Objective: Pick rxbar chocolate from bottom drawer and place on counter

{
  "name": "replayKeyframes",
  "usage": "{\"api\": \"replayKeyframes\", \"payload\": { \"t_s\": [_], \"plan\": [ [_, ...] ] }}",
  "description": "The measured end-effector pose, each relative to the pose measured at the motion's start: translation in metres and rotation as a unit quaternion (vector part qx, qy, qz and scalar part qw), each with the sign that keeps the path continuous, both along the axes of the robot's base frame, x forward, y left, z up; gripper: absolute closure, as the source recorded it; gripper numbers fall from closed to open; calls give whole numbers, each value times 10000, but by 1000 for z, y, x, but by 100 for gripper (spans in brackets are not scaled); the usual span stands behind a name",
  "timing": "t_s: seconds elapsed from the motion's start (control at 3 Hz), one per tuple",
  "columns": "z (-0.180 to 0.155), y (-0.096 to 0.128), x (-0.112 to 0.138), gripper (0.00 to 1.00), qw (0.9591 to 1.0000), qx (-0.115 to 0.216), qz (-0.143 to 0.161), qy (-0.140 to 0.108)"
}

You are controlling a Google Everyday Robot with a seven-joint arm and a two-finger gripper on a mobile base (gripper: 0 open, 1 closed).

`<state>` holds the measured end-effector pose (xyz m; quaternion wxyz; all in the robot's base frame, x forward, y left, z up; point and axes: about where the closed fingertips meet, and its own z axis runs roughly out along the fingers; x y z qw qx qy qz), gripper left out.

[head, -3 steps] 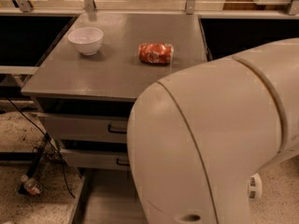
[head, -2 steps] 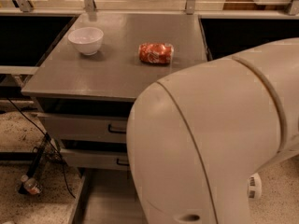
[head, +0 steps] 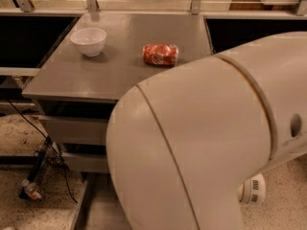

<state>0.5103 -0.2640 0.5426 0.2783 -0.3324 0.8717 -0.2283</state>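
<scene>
Arm casing point(head: 201, 143) across foreground, end effector hidden, red can point(head: 160, 54) on counter point(head: 115, 73)

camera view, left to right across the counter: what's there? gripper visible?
Left to right: white bowl → red soda can on its side, both on the counter → robot arm, filling the lower-right foreground. The gripper is not in view, and no rxbar chocolate shows.

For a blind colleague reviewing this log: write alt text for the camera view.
The robot's cream arm fills the lower right, hiding most of the open bottom drawer; the tool is out of view. On the counter sit a white bowl and a red can lying on its side.
</scene>
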Motion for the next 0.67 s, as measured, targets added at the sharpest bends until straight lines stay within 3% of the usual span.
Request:
{"api": "replayKeyframes", "payload": {
  "t_s": [0.67],
  "plan": [
    [67, -20, 22, 100, 9960, -353, -171, -799]
  ]
}}
